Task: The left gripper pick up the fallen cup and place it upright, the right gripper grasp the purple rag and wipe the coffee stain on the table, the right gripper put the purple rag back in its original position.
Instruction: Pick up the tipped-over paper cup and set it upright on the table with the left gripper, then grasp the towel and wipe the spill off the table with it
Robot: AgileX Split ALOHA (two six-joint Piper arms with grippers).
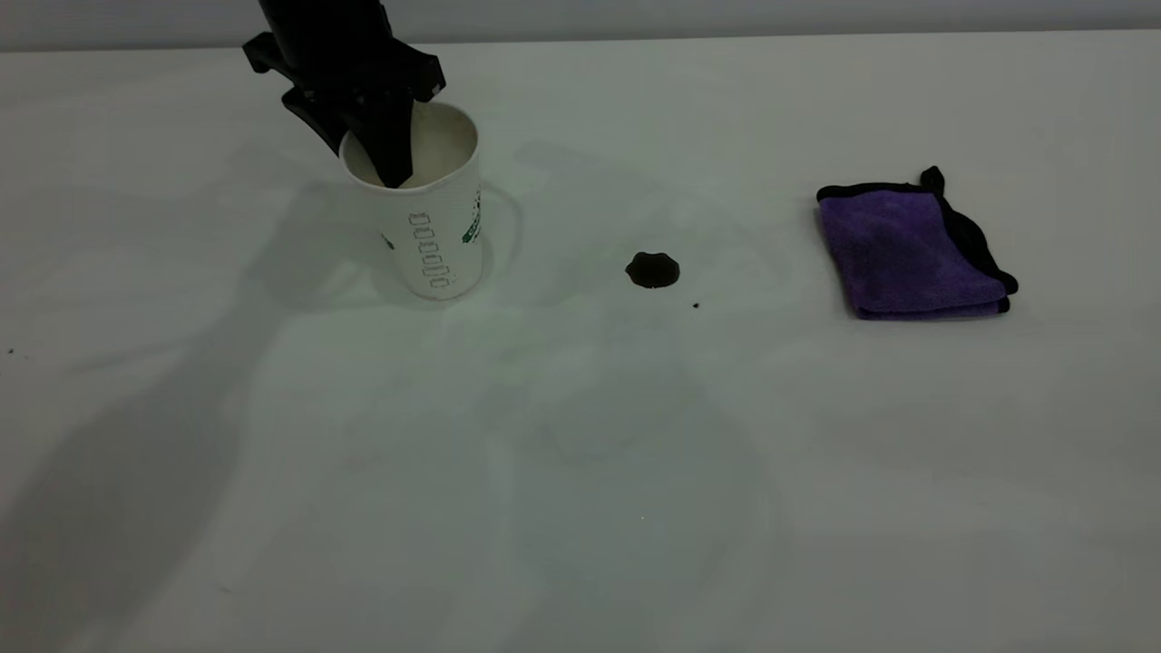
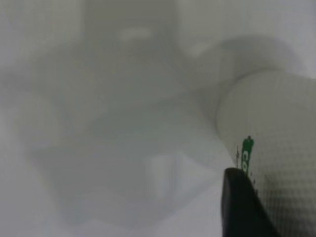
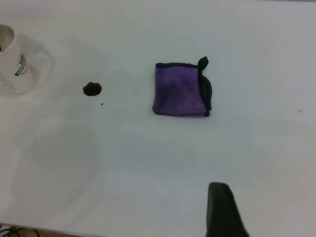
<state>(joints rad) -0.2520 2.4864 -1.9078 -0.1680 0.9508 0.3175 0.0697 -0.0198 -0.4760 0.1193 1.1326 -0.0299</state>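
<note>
One finger of the left tool [image 1: 370, 154] inside the upright cup [image 1: 426, 218] (rim being released).

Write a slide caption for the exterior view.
Left gripper releases upright cup's rim; coffee stain and purple rag untouched.

The left end effector [image 1: 376, 150] hides part of the cup's [image 1: 434, 238] rim; its arm is cropped.
</note>
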